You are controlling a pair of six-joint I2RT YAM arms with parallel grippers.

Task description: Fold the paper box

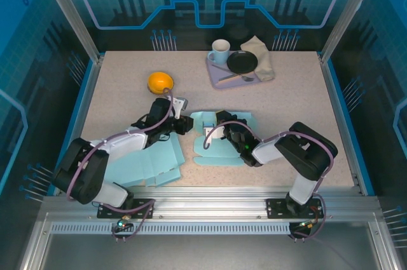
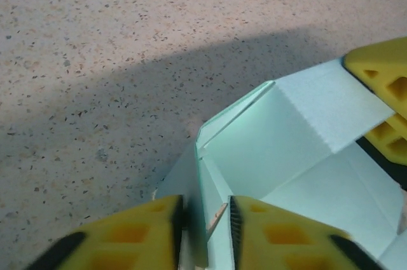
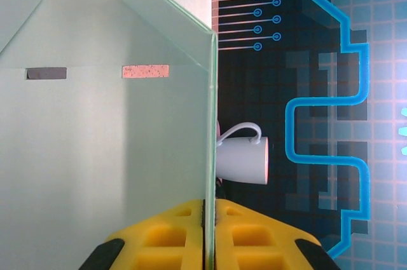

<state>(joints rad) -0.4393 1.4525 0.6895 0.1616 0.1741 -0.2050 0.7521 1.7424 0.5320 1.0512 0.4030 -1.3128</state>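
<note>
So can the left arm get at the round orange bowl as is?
Probably yes: the round orange bowl sits beyond the left gripper, nothing between; its jaws straddle a wall of the pale green paper box.

The top external camera looks steeply down from above and behind the arm bases, far enough back to take in the whole table (image 1: 286, 111). The left wrist camera sits low behind the left gripper (image 2: 206, 235), at the bottom of its frame, very near the paper box (image 2: 286, 155). The right wrist camera, rolled sideways behind the right gripper (image 3: 210, 235), faces the back wall. It shares the box and white mug (image 3: 245, 159) with the overhead view.
</note>
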